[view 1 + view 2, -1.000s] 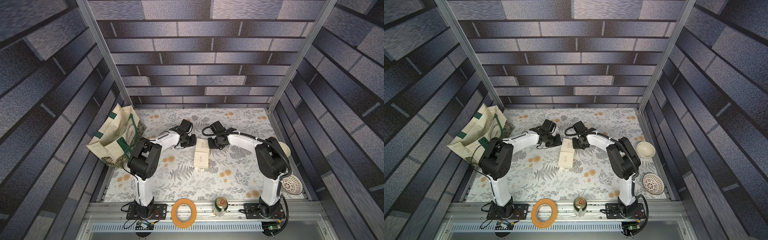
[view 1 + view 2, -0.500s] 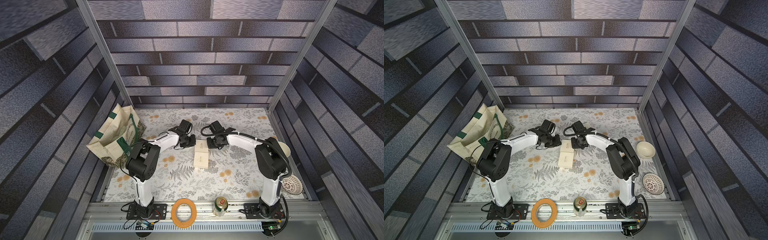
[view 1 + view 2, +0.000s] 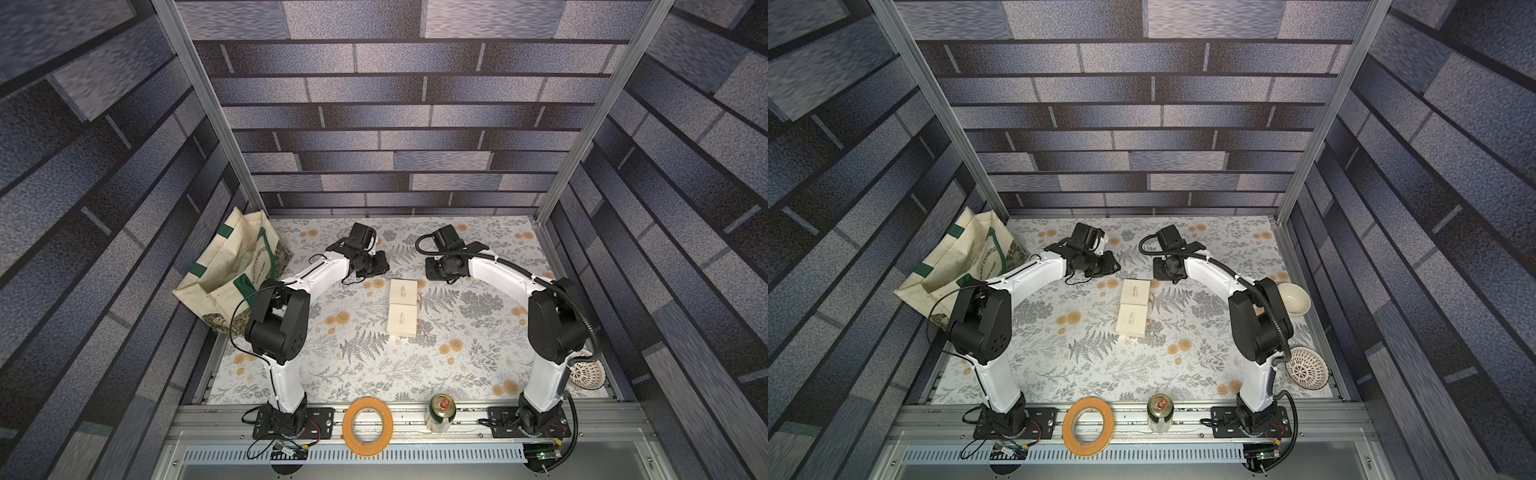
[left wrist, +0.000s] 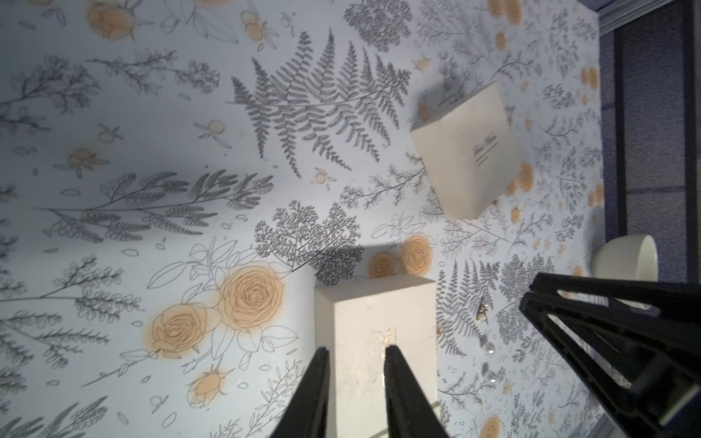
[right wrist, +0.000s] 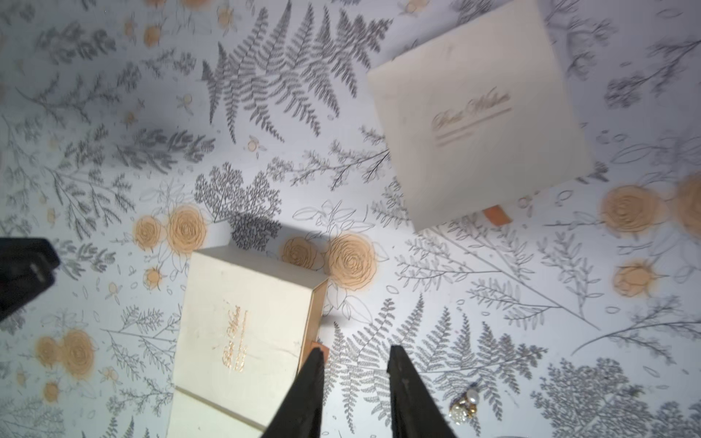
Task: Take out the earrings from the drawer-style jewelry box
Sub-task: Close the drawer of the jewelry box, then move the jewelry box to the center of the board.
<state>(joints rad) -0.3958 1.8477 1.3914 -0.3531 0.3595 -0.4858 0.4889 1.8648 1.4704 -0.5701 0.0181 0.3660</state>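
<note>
Fern-and-rose print covers the desk inside brick-patterned walls. In both top views the far box and the near box, both cream and square-cornered, lie end to end mid-desk. The left end effector and right end effector flank the far box's outer end, clear of it.

Left wrist view now: black tapering fingers stand narrowly parted with nothing between them, poised over the far box's matte paperboard lid. Just beside that box, on the print, lie the earrings, glassy, pearly beads with gilt fittings. Out of the drawer, then!

Right wrist view: jaws narrowly apart here too and empty, one fingertip right by the far box's small orange pull tab. Gilt script glints on the lid, and one of the earrings rests near the other finger.

My read: the take-out looks done for these pieces, and the empty hands are already moving on. Whether either drawer holds more, I cannot tell. Next comes the third box, farther back.
</note>
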